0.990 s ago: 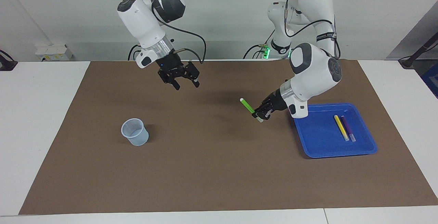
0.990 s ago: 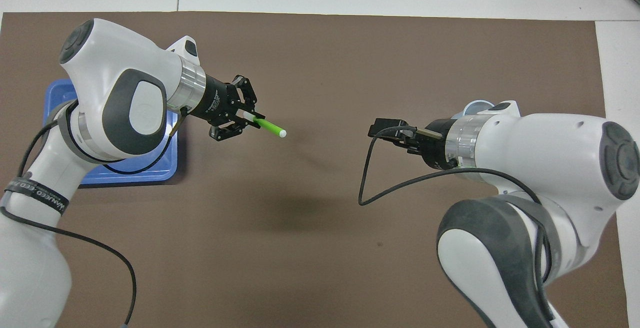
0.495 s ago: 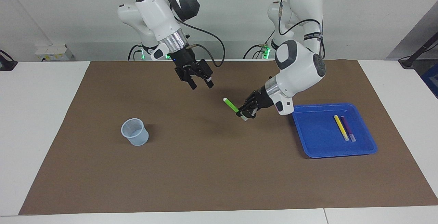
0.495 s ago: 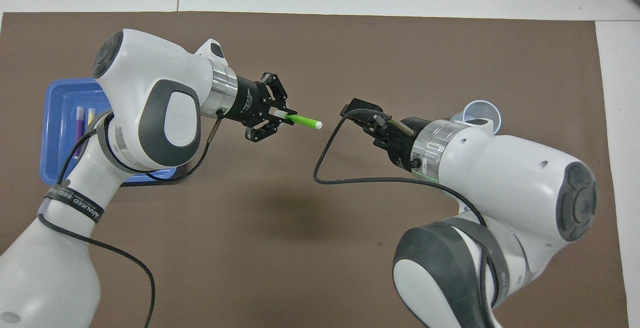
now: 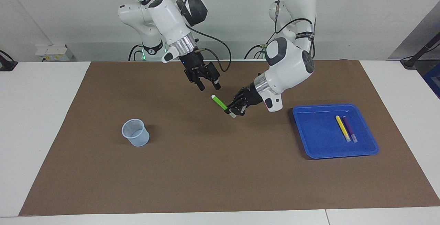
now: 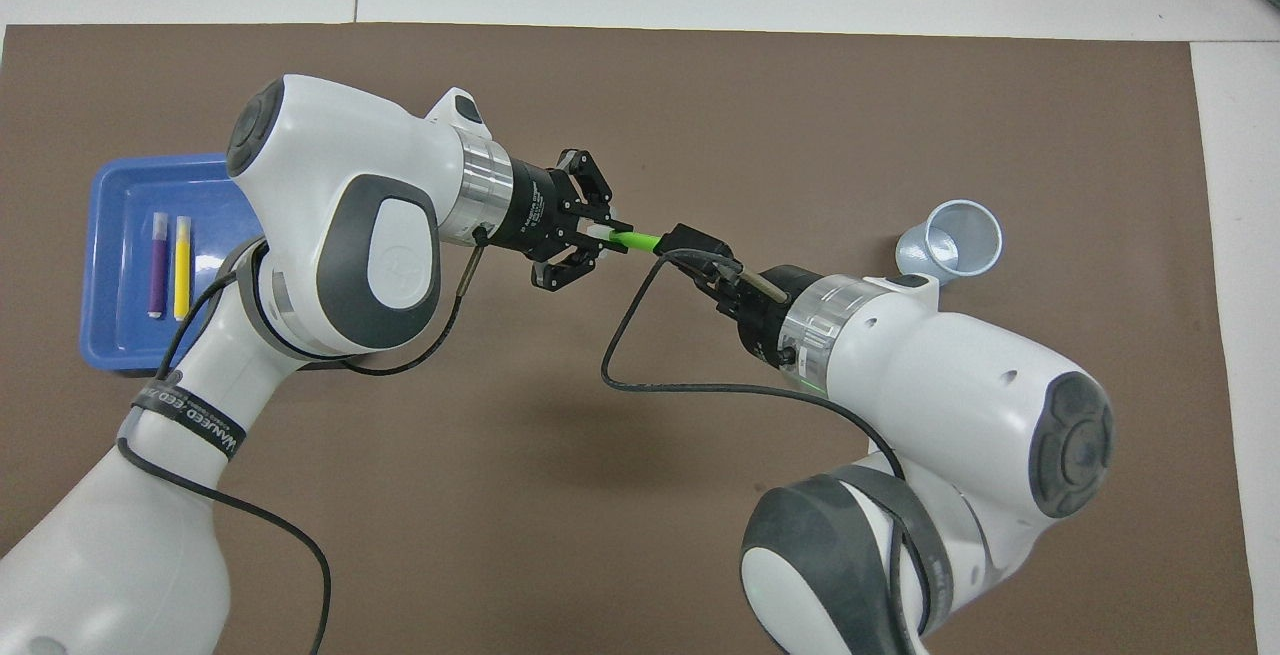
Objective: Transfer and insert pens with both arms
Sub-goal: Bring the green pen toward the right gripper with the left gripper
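Observation:
My left gripper is shut on the lower part of the bright green pen, held tilted above the middle of the mat with its pale tip pointing up toward the right arm. My right gripper hangs open just above that tip, a small gap apart. In the overhead view the right gripper covers the free end of the green pen, which sticks out of the left gripper. The yellow pen and the purple pen lie side by side in the blue tray.
A translucent pale blue cup stands upright on the brown mat toward the right arm's end of the table. The blue tray sits toward the left arm's end. A black cable loops below the right wrist.
Both arms have swung toward the middle of the mat. The left gripper carried the green pen away from the tray, and the right gripper moved sideways close to the pen's tip.

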### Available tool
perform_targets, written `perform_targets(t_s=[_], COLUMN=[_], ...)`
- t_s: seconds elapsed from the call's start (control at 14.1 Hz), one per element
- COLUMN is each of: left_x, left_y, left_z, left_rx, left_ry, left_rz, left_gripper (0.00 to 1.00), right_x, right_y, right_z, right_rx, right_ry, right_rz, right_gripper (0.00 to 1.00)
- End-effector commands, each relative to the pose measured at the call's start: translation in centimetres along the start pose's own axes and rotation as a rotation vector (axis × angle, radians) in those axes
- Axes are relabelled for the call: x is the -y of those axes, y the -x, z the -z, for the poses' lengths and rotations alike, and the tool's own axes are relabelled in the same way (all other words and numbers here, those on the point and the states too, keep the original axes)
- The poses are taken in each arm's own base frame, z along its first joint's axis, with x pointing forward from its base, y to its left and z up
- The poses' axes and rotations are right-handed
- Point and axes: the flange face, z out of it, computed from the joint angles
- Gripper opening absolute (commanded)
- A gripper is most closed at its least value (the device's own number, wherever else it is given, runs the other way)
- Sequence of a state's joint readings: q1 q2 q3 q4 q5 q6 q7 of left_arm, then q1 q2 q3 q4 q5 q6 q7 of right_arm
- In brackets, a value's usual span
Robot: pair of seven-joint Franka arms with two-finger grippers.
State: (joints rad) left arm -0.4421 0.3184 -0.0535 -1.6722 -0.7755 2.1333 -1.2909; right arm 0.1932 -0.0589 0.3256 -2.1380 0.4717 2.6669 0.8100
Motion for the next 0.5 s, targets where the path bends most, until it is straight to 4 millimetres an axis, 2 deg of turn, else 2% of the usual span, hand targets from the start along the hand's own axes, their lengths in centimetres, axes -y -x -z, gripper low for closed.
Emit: perform_targets(t_s=[0.0, 0.14, 0.42], left_x=[0.5, 0.8, 1.1], left_y=[0.8, 1.8, 1.8], left_z=[0.5, 0.1, 0.3], left_rx=[0.013, 0.017, 0.016], left_ry=[0.009, 0.001, -0.001], left_rz=[0.017, 0.002, 0.004], left_gripper=[0.00, 0.00, 0.00], right_x=[-0.6, -1.3, -1.2], right_y=[-1.5, -2.8, -2.7], right_z=[-0.6, -0.3, -0.4], right_rx=[-0.021, -0.029, -0.013], right_ry=[0.005, 0.015, 0.026], right_rz=[0.014, 0.034, 0.034], right_gripper=[0.96, 0.95, 0.80])
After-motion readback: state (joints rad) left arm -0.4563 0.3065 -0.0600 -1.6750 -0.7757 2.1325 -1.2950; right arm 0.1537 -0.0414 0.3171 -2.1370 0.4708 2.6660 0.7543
